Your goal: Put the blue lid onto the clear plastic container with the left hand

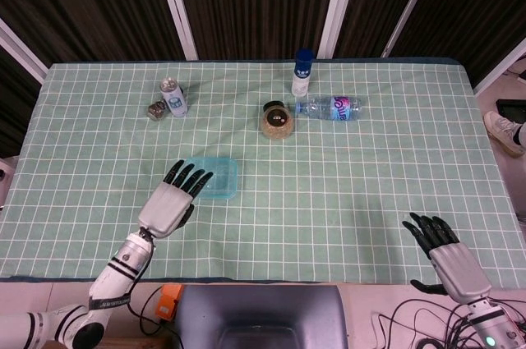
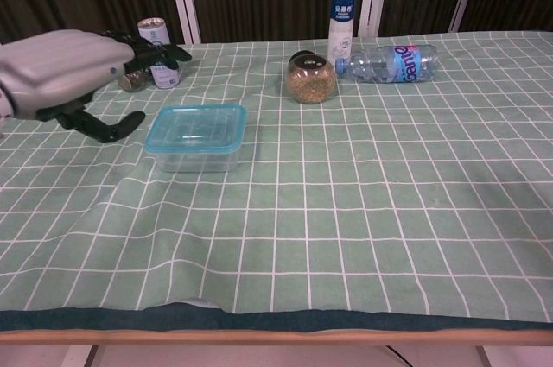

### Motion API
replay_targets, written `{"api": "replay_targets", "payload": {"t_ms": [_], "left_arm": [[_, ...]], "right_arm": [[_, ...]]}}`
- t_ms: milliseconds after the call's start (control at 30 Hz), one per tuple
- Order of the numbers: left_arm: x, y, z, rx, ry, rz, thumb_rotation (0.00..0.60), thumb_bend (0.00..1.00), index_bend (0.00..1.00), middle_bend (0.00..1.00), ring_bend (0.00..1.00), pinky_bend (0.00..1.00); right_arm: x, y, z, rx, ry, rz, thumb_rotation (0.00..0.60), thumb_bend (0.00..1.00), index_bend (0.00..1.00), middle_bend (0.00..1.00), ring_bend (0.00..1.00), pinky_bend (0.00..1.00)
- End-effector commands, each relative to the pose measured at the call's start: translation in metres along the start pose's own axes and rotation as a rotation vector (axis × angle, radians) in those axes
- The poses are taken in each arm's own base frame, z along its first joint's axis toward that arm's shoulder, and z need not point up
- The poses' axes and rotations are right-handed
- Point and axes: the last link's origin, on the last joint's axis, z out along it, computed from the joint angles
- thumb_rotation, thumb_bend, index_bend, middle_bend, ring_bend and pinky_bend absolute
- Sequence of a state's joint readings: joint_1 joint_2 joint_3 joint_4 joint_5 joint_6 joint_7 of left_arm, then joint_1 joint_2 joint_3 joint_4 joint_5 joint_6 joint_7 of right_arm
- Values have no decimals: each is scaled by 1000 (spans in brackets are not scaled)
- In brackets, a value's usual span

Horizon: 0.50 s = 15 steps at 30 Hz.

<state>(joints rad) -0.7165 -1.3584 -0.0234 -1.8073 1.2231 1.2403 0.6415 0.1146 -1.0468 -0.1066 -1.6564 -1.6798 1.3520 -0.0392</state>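
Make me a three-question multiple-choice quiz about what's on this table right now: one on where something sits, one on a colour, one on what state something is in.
1. Where is the grain-filled jar?
A. beside the lying water bottle
B. inside the container
C. at the near table edge

2. What colour is the cap of the upright white bottle?
A. red
B. blue
C. yellow

3. What is the left hand doing?
A. holding the can
B. pressing the lid
C. raised, holding nothing

Answers: 1 A, the jar stands just left of the bottle. 2 B, the cap is dark blue. 3 C, the blue lid lies on the clear plastic container, apart from the hand.
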Motion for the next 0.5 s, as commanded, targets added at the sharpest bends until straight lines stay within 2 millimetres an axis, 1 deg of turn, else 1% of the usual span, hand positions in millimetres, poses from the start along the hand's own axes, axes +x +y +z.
{"api": "replay_targets", "payload": {"t_ms": [33, 200, 267, 300, 333, 400, 433, 500], "left_arm": [[-1, -19, -62, 26, 80, -94, 600, 504, 0, 96, 57, 74], [-27, -46, -141, 109, 150, -197, 600, 504, 0, 83, 41, 72], [-40, -57, -165, 157, 170, -231, 600, 505, 0, 78, 38, 71], [-50, -63, -178, 192, 167, -254, 600, 505, 0, 73, 35, 70], [-57, -67, -188, 222, 157, -270, 600, 505, 0, 66, 31, 69], [-72, -75, -201, 266, 138, -285, 600, 507, 0, 54, 23, 67], [-77, -79, -203, 268, 107, -261, 600, 508, 0, 49, 21, 68], [-77, -81, -204, 264, 92, -248, 600, 509, 0, 31, 12, 84]], "right_arm": [[-2, -1, 0, -1, -4, -6, 600, 218, 0, 0, 0, 0], [-6, -4, 1, -1, -15, -24, 600, 217, 0, 0, 0, 0], [-7, -5, 1, -2, -14, -30, 600, 217, 0, 0, 0, 0], [-7, -5, 1, -3, -12, -35, 600, 217, 0, 0, 0, 0], [-8, -5, 1, -6, -11, -38, 600, 217, 0, 0, 0, 0], [-8, -6, 2, -13, -6, -42, 600, 217, 0, 0, 0, 0], [-8, -6, 2, -16, -2, -44, 600, 217, 0, 0, 0, 0], [-8, -7, 2, -19, 7, -46, 600, 217, 0, 0, 0, 0]]}}
